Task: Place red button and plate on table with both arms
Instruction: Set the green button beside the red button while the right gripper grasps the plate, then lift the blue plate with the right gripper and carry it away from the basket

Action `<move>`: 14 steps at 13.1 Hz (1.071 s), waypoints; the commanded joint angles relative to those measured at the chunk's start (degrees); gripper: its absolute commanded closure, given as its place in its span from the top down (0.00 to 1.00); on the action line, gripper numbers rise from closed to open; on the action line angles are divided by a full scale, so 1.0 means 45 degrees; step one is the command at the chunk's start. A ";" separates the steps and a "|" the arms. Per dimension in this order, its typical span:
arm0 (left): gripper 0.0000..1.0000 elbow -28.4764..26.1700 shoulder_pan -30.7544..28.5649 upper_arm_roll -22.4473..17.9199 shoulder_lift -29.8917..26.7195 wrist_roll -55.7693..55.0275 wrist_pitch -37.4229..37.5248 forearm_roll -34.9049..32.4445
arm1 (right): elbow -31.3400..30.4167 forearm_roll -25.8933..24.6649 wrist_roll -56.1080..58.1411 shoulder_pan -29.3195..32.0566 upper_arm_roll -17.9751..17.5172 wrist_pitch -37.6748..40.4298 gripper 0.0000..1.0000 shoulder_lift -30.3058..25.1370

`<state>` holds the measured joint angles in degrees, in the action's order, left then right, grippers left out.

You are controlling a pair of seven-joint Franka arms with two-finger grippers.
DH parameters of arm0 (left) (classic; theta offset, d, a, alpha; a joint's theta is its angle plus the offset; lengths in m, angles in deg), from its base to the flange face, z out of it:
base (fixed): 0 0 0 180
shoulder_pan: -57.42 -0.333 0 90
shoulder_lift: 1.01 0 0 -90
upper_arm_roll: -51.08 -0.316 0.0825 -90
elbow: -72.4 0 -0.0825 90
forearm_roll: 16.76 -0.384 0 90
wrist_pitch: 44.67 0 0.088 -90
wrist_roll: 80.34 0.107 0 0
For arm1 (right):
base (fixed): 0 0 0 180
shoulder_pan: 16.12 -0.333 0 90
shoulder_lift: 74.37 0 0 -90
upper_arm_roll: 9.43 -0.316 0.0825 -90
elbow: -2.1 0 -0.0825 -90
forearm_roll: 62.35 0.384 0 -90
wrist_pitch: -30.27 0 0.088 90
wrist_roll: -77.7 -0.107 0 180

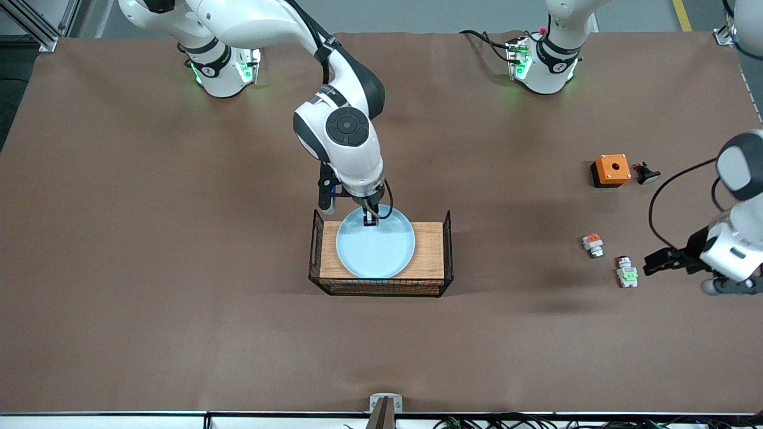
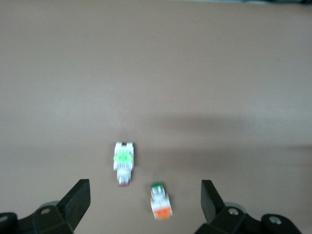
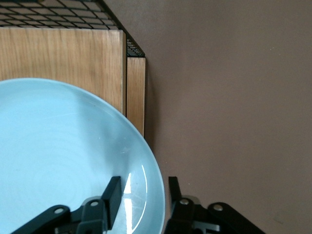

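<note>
The wide table (image 1: pixel 179 310) under its plain matte brown sheet has bare room along the edge nearest the front camera and across the right arm's end.

Near the middle stands a black wire crate with a wooden top (image 1: pixel 429 250), wire walls rising at its two short ends. On that top lies the round, glossy pale-blue plate (image 1: pixel 375 247); its rim reaches the wood's edge on the side nearer the camera and overhangs the edge toward the arm bases.

The right gripper (image 1: pixel 371 219) stands at that overhanging rim, one finger inside the plate and one outside (image 3: pixel 174 187), straddling the rim with a gap on either side, not yet clamped.

Toward the left arm's end, the left gripper (image 1: pixel 650 262) hovers high over the table just beside the red button (image 1: pixel 626 274), a tiny white-grey switch part with a green patch, lying free on the sheet. Its fingers (image 2: pixel 78 197) are spread wide and hold nothing.

A similar white piece with an orange patch (image 1: pixel 592 243) lies near the button, farther from the camera. Farther still are an orange box with a black base (image 1: pixel 611 170) and, beside it, a black push-button (image 1: pixel 645 173).
</note>
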<state>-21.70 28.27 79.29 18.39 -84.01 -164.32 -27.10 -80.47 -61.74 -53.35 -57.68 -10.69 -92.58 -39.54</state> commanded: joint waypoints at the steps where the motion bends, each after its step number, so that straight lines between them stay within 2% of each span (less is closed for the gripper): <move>1: 1.00 0.0475 -0.0026 0.0214 -0.1495 -0.0357 0.2222 -0.0047 | 0.0303 -0.0468 -0.0079 -0.0141 0.0007 0.0074 0.24 0.0208; 3: 1.00 0.1762 -0.0007 0.0644 -0.1751 -0.0492 0.4234 0.0420 | 0.0303 -0.0703 0.0661 -0.0238 0.0007 0.0074 0.12 0.0208; 4: 1.00 0.2136 -0.0026 0.0877 -0.1791 -0.0783 0.4920 0.0480 | 0.0303 -0.0645 0.0683 -0.0258 -0.0013 0.0074 0.01 0.0208; 6: 1.00 0.2471 -0.0026 0.1152 -0.2257 -0.1350 0.5881 0.0481 | 0.0303 -0.0664 0.0723 -0.0297 -0.0013 0.0074 0.01 0.0189; 10: 1.00 0.2491 0.0032 0.1135 -0.3077 -0.1237 0.6626 0.0500 | 0.0673 -0.0489 0.0761 -0.0063 -0.0032 0.0229 0.00 0.0014; 11: 1.00 0.2395 0.0380 0.0902 -0.3467 -0.1197 0.6627 0.0462 | 0.0674 -0.0450 0.0762 -0.0063 -0.0032 0.0307 0.00 -0.0084; 12: 1.00 0.2394 0.1022 0.0242 -0.3606 -0.1293 0.6878 0.0519 | 0.0674 -0.0449 0.0762 -0.0063 -0.0032 0.0733 0.00 -0.0413; 14: 1.00 0.2394 0.3379 -0.2213 -0.4036 -0.1197 0.7758 0.0539 | 0.0674 -0.0430 0.0762 -0.0063 -0.0052 0.1573 0.00 -0.0960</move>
<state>-10.58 35.67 77.66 2.71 -89.73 -131.98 -25.57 -77.45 -63.83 -50.83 -58.58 -10.79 -88.63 -41.16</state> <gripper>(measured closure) 0.000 0.965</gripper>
